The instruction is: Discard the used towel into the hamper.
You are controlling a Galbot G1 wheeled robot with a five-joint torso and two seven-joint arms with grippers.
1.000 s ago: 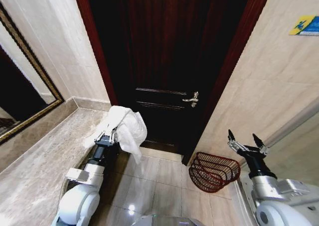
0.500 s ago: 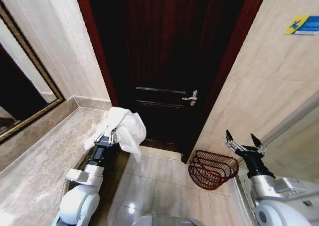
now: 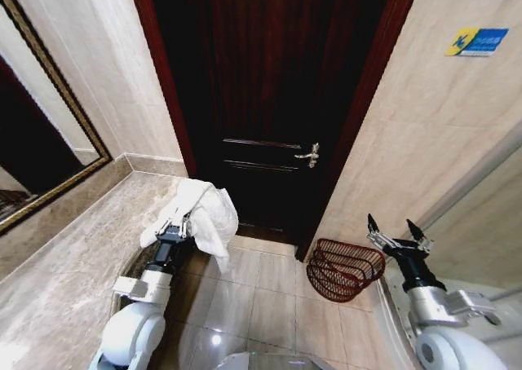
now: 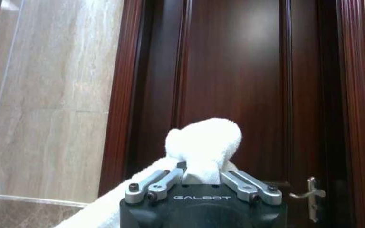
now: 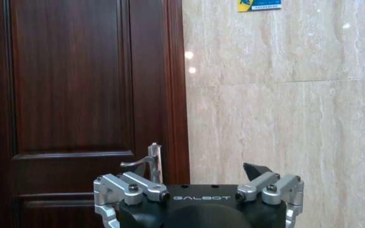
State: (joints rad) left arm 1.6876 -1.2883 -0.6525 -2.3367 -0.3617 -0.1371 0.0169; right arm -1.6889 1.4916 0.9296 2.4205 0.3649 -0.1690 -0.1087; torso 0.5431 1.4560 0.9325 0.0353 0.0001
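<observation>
I see my left gripper (image 3: pixel 181 220) held up in front of me, and it is pinching a white towel (image 3: pixel 204 213). The towel is bunched up and hangs down over the gripper. In the left wrist view, a round lump of towel (image 4: pixel 203 140) sticks up between the two fingers (image 4: pixel 160 181), which squeeze in on it from both sides.

My right gripper (image 3: pixel 398 232) is up on the right side. Its two fingers are spread wide apart and hold nothing. In the right wrist view the gripper (image 5: pixel 198 183) points at the wall (image 5: pixel 277 118) just beside the door (image 5: pixel 74 95).

The hamper (image 3: pixel 344 268) sits on the floor (image 3: pixel 269 297), low down, in the corner by the door frame and the right wall. It leans over, so I look into its open top. It is near my right gripper and well apart from the towel.

The dark door (image 3: pixel 273 85) is shut, with a silver handle (image 3: pixel 308 155). A mirror (image 3: pixel 37 134) hangs on the left wall.
</observation>
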